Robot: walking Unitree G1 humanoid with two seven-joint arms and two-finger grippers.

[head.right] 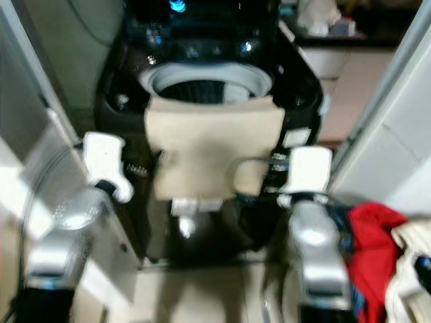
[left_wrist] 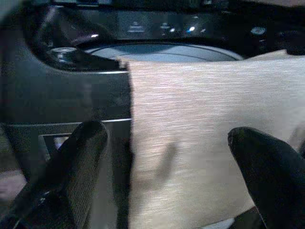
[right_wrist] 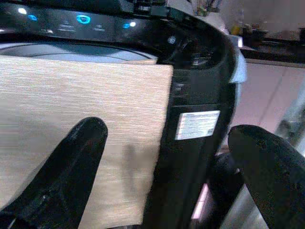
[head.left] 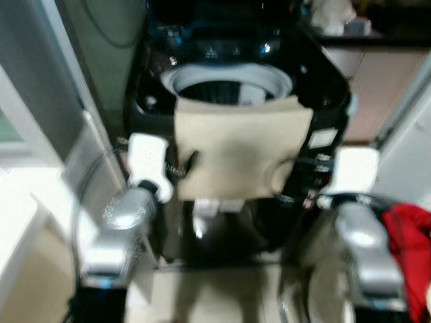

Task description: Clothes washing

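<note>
Head views, blurry: a beige cloth (head.left: pixel 239 145) is hanging over the front rim of a black top-load washing machine (head.left: pixel 337 91), its top edge just at the open drum (head.left: pixel 229 84), most of it draping down the front outside. Both silver arms are reaching toward the machine, one either side of the cloth. A red garment (head.right: pixel 370 239) is lying by the right arm, a cluttered counter (head.right: pixel 350 30) sitting behind on the right. Left wrist view: left gripper (left_wrist: pixel 167 179) fingers are standing apart, straddling the cloth's left edge, not clamped. Right wrist view: right gripper (right_wrist: pixel 167 176) fingers are also spread, bracketing the cloth's right edge beside a white label (right_wrist: pixel 198 125). Risk, as I judge it: the cloth is sliding off to the floor if pushed unevenly, since more is hanging out than in.
</note>
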